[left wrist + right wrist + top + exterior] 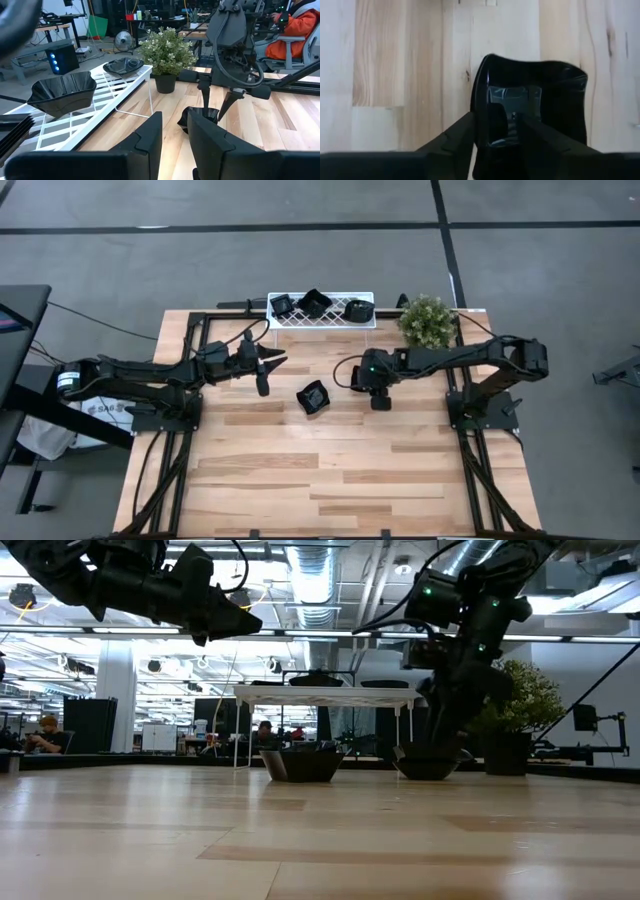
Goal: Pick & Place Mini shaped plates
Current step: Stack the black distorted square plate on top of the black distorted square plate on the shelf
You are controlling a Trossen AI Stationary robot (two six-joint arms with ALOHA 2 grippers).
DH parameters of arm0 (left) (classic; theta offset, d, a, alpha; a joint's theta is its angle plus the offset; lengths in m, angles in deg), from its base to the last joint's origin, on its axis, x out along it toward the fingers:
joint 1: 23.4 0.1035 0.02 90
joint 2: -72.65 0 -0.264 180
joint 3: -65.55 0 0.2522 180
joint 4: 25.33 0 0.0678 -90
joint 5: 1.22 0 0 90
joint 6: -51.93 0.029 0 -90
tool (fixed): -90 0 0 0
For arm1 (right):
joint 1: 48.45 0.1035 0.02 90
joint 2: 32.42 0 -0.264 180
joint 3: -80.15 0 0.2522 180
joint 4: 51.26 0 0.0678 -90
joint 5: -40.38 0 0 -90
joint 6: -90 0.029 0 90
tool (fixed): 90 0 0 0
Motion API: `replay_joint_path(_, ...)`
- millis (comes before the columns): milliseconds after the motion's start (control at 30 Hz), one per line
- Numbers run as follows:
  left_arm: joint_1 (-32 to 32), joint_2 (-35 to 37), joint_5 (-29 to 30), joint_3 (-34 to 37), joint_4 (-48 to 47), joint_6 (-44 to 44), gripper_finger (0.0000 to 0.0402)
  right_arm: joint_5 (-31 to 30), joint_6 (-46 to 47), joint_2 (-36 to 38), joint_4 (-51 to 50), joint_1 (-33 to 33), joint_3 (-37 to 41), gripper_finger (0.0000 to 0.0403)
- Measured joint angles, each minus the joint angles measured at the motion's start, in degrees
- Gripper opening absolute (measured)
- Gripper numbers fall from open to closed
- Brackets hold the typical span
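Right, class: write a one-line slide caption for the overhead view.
Two robot arms over a wooden table: right gripper lowered over one black dish, another dish lying mid-table, three on the white rack.

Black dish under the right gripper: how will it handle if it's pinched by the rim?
The dish looks rigid, with a moulded angular rim, so it should hold its shape. Its glossy surface suggests the right gripper, straddling one rim edge, could slip. It sits low and flat on the table, so it will probably slide rather than tip.

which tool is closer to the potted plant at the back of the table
Right. The right tool sits just in front of the potted plant; the left tool hangs farther away across the table.
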Motion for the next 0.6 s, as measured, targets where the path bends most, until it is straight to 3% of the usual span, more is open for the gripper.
replay_joint_path(333,0.0,0.0,0.0,0.0,0.0,0.0,0.0095,0.0,-0.2,0.0,-2.5,0.0,0.0,0.0016)
replay_joint_path(600,0.0,0.0,0.0,0.0,0.0,0.0,0.0095,-1.7,-0.4,0.6,-2.8,0.0,0.0,0.0003)
